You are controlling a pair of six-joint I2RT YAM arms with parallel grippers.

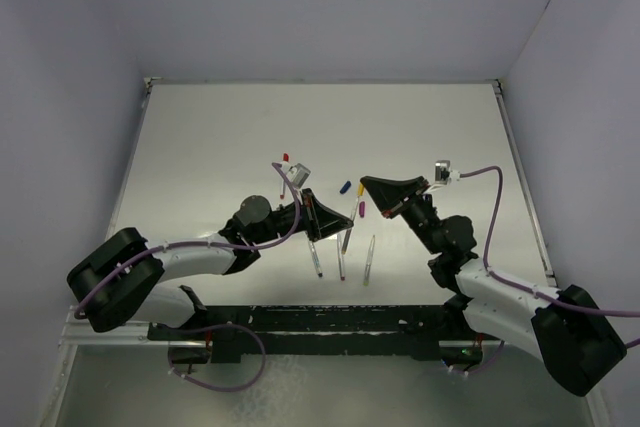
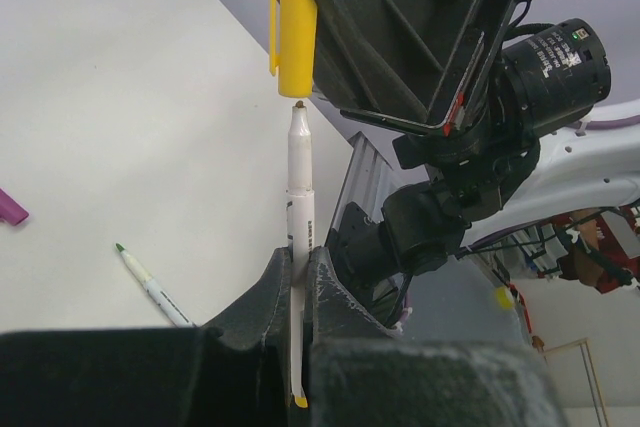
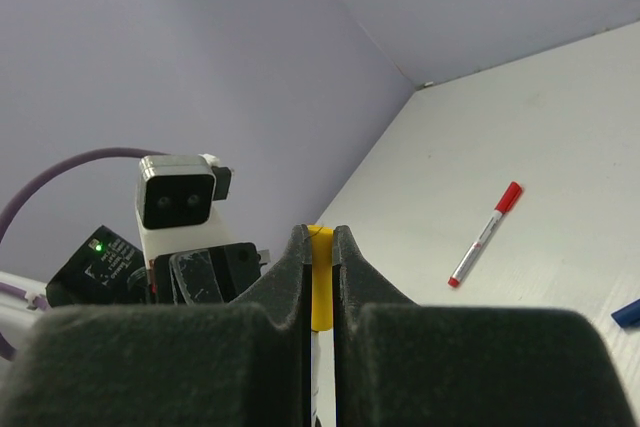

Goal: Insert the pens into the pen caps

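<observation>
Grey-white table, matte, carries the loose items. Left pincer is clenched on one pen, gripped near the middle of the barrel. In the left wrist view the pen stands upright, tip at 12 o'clock. Right pincer is clamped on the yellow cap, its open mouth facing the pen tip. The tip sits right at the mouth, not inside. Both are held above the table near its middle.

Top view: three loose pens lie side by side at 5 to 6 o'clock of the left pincer. Red-capped pen at 11 o'clock of it. Blue cap at 9 o'clock of the right pincer, purple cap at 6 o'clock.
</observation>
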